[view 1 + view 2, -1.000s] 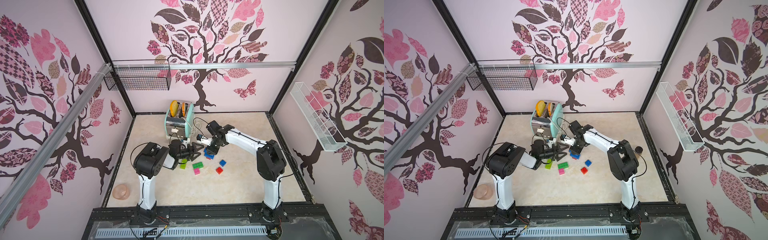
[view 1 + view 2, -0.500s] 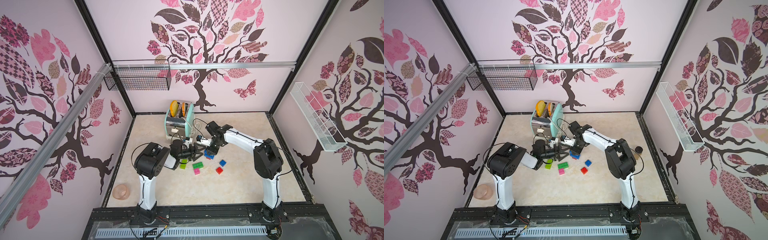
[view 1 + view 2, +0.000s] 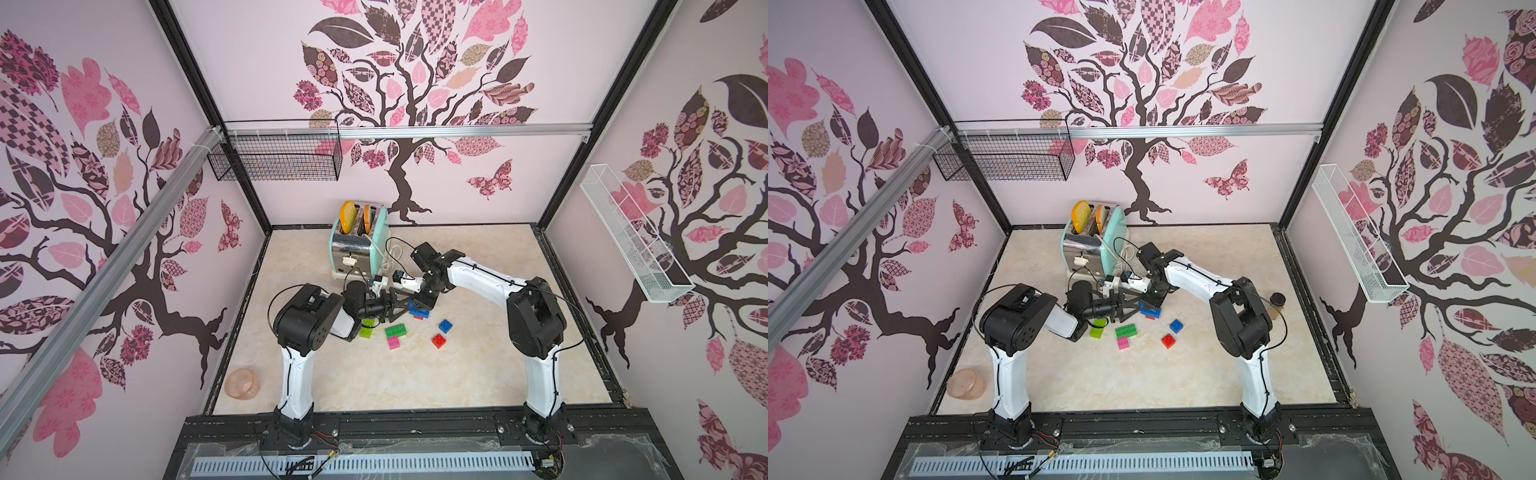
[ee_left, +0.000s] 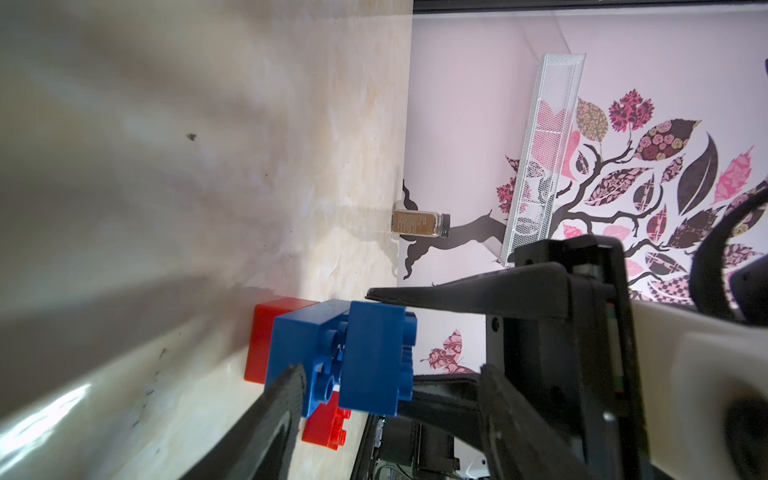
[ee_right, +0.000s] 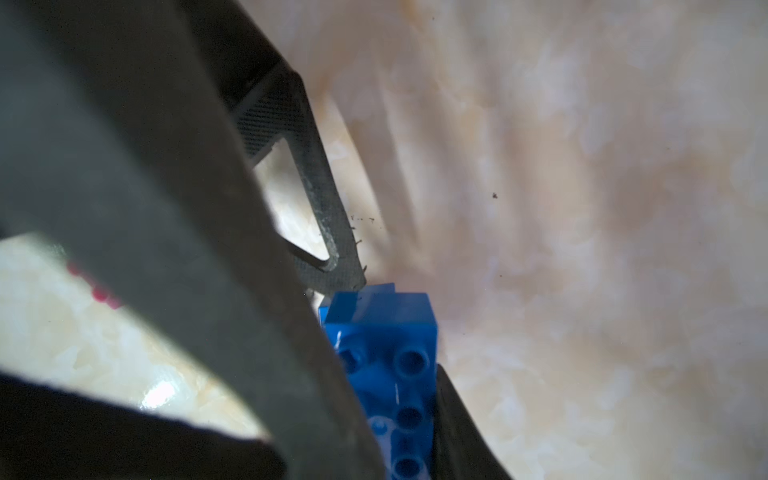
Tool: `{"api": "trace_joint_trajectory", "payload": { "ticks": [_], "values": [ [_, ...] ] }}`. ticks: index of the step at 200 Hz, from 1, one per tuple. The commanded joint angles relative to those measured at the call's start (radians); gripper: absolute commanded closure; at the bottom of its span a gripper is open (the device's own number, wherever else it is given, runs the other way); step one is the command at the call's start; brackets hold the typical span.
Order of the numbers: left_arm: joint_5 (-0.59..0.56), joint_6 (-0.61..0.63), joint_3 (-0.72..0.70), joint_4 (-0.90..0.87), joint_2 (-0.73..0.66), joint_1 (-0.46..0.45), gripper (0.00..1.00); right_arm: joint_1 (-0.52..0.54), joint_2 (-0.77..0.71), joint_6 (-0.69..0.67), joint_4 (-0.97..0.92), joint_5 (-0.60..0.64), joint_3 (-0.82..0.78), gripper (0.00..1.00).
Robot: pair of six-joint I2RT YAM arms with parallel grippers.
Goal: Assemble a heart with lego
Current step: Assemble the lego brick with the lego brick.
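My right gripper (image 3: 420, 306) is shut on a long blue brick (image 5: 395, 365), holding it tilted over a second blue brick (image 4: 301, 345). That one rests on the table with red (image 4: 264, 340) showing beneath it. My left gripper (image 4: 390, 399) straddles this blue stack (image 3: 1150, 311) with its jaws apart. One of its fingertips (image 4: 286, 395) is at the lower blue brick; the other stands clear. Loose lego lies in front: lime (image 3: 367, 331), dark green (image 3: 395, 331), pink (image 3: 393, 343), small blue (image 3: 445, 326) and red (image 3: 439, 340). No finished heart is in view.
A mint toaster (image 3: 360, 246) with its white cord stands just behind the grippers. A brown spice jar (image 3: 1277, 301) sits by the right wall and a pink bowl (image 3: 242, 384) at the front left corner. A black wire basket (image 3: 274, 160) and a white rack (image 3: 631, 237) hang on the walls.
My left gripper's jaws have narrowed around the blue bricks. The right gripper has stayed shut on its blue brick, with the arm barely shifted.
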Motion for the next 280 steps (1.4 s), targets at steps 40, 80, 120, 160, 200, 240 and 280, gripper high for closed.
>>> {"api": "trace_joint_trajectory", "payload": {
  "ticks": [40,80,120,160,200,240,280],
  "values": [
    [0.012,-0.002,-0.017,0.045,0.014,0.010,0.40,0.005,-0.034,0.019,0.029,-0.034,-0.020,0.68],
    [0.015,0.037,-0.023,-0.010,0.000,0.017,0.40,0.004,-0.031,0.011,0.026,-0.028,-0.028,0.68],
    [0.019,0.079,-0.011,-0.082,-0.017,0.022,0.38,0.005,-0.024,-0.007,0.012,-0.018,-0.026,0.68],
    [0.020,0.077,-0.003,-0.078,-0.005,0.018,0.36,0.005,-0.025,-0.013,0.006,-0.020,-0.023,0.68],
    [0.025,0.031,0.019,-0.014,0.025,0.002,0.36,0.004,-0.018,-0.019,-0.004,-0.014,-0.026,0.68],
    [0.032,0.012,0.025,0.011,0.050,-0.014,0.36,0.005,-0.014,-0.029,-0.006,-0.010,-0.031,0.68],
    [0.030,0.057,0.017,-0.054,0.039,-0.023,0.37,0.004,-0.012,-0.033,-0.005,-0.008,-0.033,0.68]
  ]
}}
